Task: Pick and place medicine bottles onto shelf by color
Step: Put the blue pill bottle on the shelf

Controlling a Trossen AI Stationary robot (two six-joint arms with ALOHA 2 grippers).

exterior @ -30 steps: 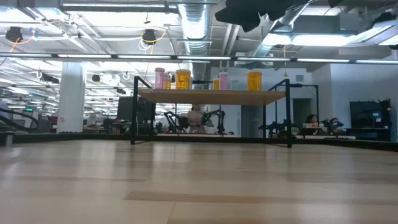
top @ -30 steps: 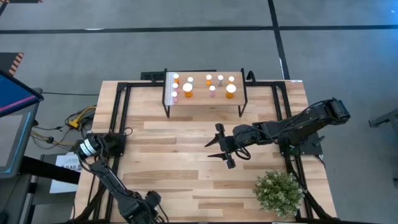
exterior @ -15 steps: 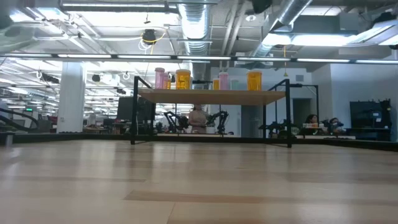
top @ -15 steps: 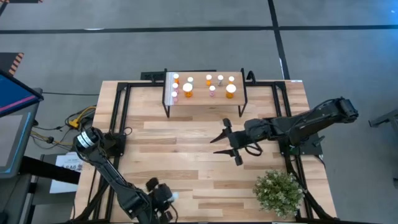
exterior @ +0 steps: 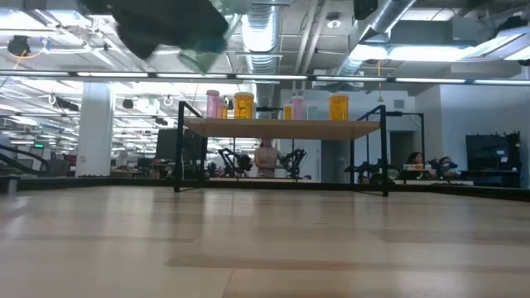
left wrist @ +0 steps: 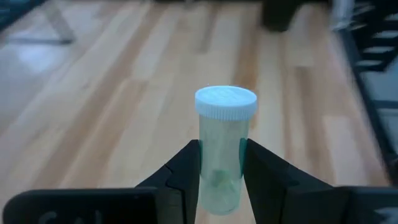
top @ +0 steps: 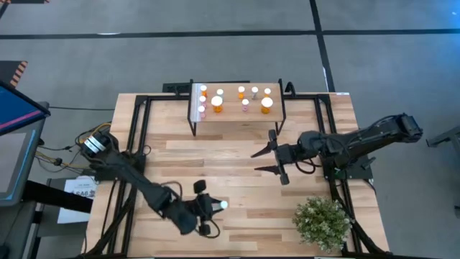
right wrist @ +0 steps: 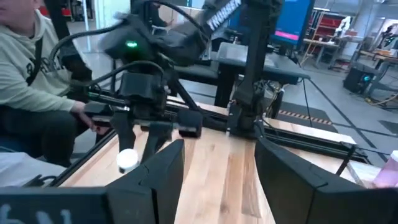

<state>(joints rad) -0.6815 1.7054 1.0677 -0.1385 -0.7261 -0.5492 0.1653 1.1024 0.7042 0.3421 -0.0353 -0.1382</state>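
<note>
My left gripper [top: 213,206] is over the near middle of the table, shut on a pale green medicine bottle [left wrist: 219,155] with a white cap [top: 223,205]. It also shows at the top left of the low view [exterior: 178,33]. My right gripper [top: 261,161] is open and empty, in front of the shelf's right end. The shelf [top: 237,115] is a small light-wood platform on black legs [exterior: 178,149] at the table's far middle. It carries several orange, pink and pale bottles [top: 217,105], and its white strip [top: 194,101] is on the left. My left gripper pinches the bottle's body [left wrist: 219,177] between its two fingers [left wrist: 186,168], below the cap. The fingers reach from the table's left and lie along the bottle. The capped end [left wrist: 225,102] sticks out past the fingertips. The bottle is lifted clear of the table.
A green potted plant [top: 322,221] stands at the near right corner. A black frame [top: 136,137] runs along the table's left and right sides. A person [right wrist: 31,74] sits beyond the table's near edge, by the left corner. Bare tabletop [top: 215,162] lies between the shelf and my left gripper.
My left gripper has swung from the table's near left edge toward the middle and the far side, carrying the bottle clear of the table. My right gripper has drawn back toward the table's right edge and a little toward the far edge, still open.
</note>
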